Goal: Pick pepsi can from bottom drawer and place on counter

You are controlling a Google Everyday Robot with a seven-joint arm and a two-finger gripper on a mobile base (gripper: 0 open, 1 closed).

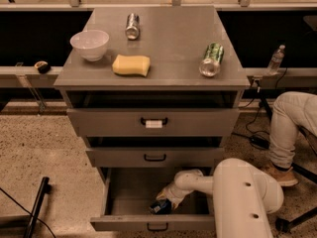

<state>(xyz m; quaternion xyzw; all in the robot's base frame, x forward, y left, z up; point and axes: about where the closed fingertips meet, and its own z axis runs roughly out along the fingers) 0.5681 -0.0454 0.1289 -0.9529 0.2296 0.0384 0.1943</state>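
Speckled floor (44,148) spreads across the lower left of the frame, and at the centre we see a grey metal cabinet whose flat top serves as the desk (173,38). On that desk we count four things: a white bowl (89,44) toward the upper left, a yellow sponge (131,65) just to its right, a silver can (132,26) lying on its side near the far edge, and a green-patterned can (211,59) lying on its side toward the right edge. Below, the top drawer (109,123) carries a white label (154,124) at its handle, and the middle drawer (198,157) sits under it. The bottom drawer (129,223) is pulled out toward the lower edge of the frame. From the lower right the white arm (198,182) reaches down into it, and the end effector (166,202) sits low inside the drawer, right at the pepsi can (158,208), which lies on the drawer floor near the front wall. We cannot tell whether the end effector is parted or clamped on the can. At the right edge we see a person's leg (290,123) in light trousers, and a water bottle (276,59) stands above it.
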